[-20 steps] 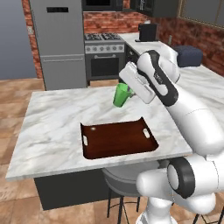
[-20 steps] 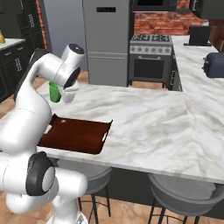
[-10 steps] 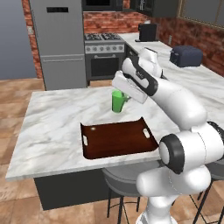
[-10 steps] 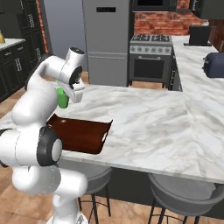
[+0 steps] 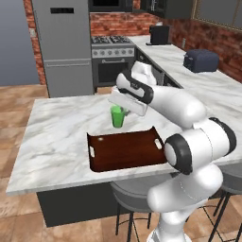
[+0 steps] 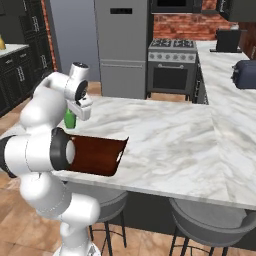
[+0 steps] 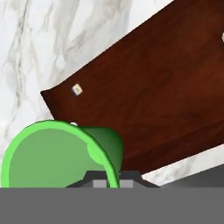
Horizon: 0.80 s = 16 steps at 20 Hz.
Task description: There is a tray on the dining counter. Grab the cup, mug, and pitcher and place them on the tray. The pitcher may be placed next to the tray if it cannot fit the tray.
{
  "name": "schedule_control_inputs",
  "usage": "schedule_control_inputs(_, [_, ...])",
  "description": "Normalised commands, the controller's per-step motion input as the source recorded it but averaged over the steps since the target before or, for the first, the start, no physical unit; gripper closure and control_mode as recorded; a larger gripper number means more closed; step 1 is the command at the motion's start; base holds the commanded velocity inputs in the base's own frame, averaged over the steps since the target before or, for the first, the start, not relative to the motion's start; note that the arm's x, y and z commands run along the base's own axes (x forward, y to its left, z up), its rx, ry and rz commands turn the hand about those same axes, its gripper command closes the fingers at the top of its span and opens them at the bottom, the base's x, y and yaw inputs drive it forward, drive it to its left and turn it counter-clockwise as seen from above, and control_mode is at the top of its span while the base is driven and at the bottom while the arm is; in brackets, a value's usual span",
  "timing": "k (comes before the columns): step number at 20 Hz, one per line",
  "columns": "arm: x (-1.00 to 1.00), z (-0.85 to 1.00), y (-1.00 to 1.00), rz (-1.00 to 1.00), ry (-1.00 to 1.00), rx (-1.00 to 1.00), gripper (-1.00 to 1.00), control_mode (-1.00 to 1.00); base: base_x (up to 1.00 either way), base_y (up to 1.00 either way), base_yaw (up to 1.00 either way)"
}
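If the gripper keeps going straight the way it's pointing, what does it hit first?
Probably the tray. The gripper, shut on the green cup, points down at the tray's floor, with nothing between, though depth is hard to judge.

Dining counter (image 5: 56, 142) and tray (image 6: 97, 152) were shared from behind, left and right; tray (image 7: 166, 96) was viewed close, downward.

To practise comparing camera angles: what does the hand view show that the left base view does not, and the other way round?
Hand view alone: the cup's open mouth from above, hanging over the tray's near edge. Left base view alone: the stove and fridge behind, and the arm. Both: green cup and brown tray.
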Motion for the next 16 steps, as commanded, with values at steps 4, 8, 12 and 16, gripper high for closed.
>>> schedule_control_inputs(4, [0.32,-0.46,0.18,0.07,0.01,-0.01,1.00,-1.00,0.00,0.00,0.00])
schedule_control_inputs(8, [0.30,-0.46,0.06,0.07,0.00,0.00,1.00,-1.00,0.00,0.00,0.00])
schedule_control_inputs(12, [0.31,-0.46,0.12,0.07,0.00,-0.01,1.00,-1.00,0.00,0.00,0.00])
schedule_control_inputs(16, [0.29,-0.38,0.16,0.06,0.00,-0.01,1.00,-1.00,0.00,0.00,0.00])
